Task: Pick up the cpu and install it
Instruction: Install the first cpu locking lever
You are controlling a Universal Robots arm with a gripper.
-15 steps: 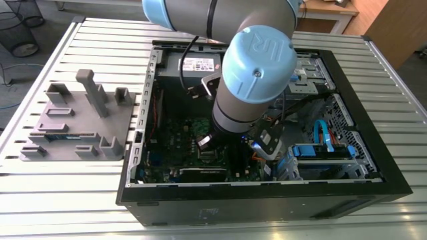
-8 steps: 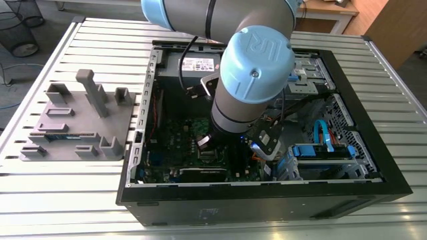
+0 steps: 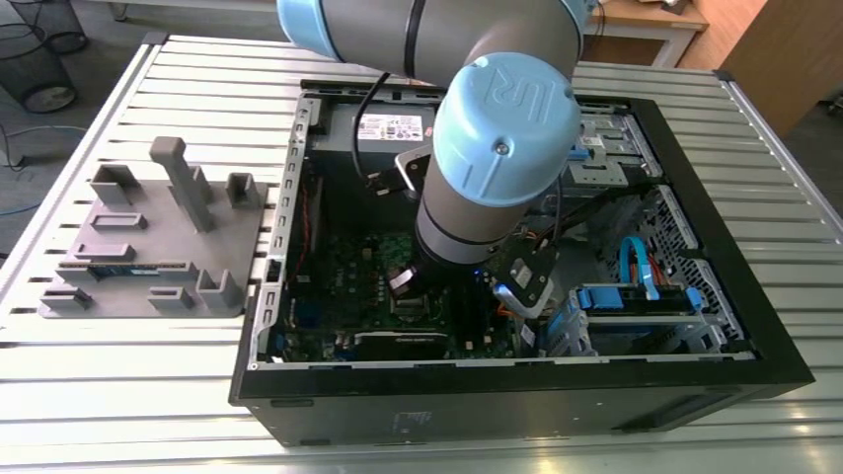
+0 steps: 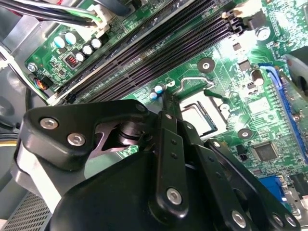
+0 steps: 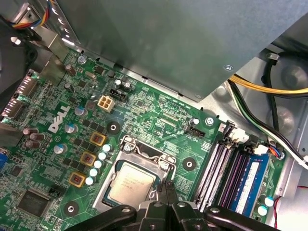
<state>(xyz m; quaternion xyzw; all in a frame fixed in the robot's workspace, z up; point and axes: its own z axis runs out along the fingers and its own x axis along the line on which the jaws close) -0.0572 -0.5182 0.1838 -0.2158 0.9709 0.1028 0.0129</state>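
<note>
The cpu [image 5: 132,182], a small square chip with a silver-grey top, lies flat in its socket on the green motherboard [image 5: 159,120] in the first wrist view. My gripper [image 5: 167,188] hangs just above the board with its thin black fingertips together at the chip's edge, beside the socket's metal frame [image 5: 144,153]. Nothing is held between the fingers. In the second wrist view the gripper [image 4: 166,98] points at the socket [image 4: 202,114], and its wire lever [image 4: 192,81] sits just beyond. In the exterior view the arm [image 3: 488,148] reaches down into the open computer case [image 3: 527,385].
A big grey metal box [image 5: 168,38] overhangs the board close to the socket. Memory slots [image 5: 226,163] and a fitted memory stick [image 5: 250,178] lie beside it, with cables [image 5: 269,91] along the case wall. A grey parts fixture [image 3: 145,237] stands on the slatted table at the exterior view's left.
</note>
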